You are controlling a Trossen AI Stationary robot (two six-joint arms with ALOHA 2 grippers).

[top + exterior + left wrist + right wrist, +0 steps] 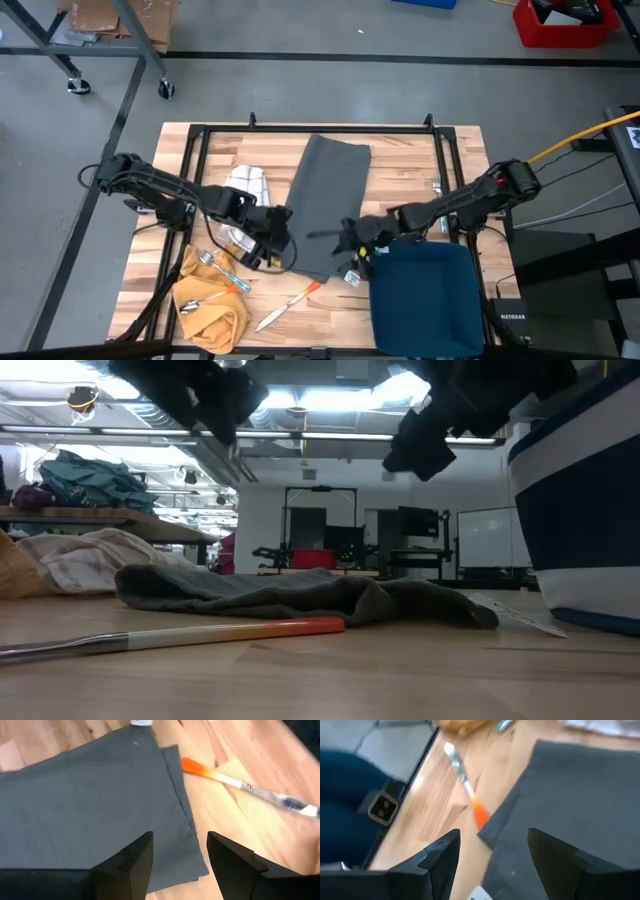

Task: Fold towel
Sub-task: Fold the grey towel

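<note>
Left claw [283, 232] spread | right claw [345, 240] spread | both above grey towel [325, 205] | orange-handled knife [288, 303] beside

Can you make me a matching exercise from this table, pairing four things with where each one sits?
Things:
1. dark grey folded towel
2. navy blue fabric bag
3. mustard yellow cloth
4. orange-handled utensil

Places:
A. front right corner
B. front left corner
C. middle, between both arms
D. front edge, near the towel's front end

Pairs: 1-C, 2-A, 3-B, 4-D
</note>
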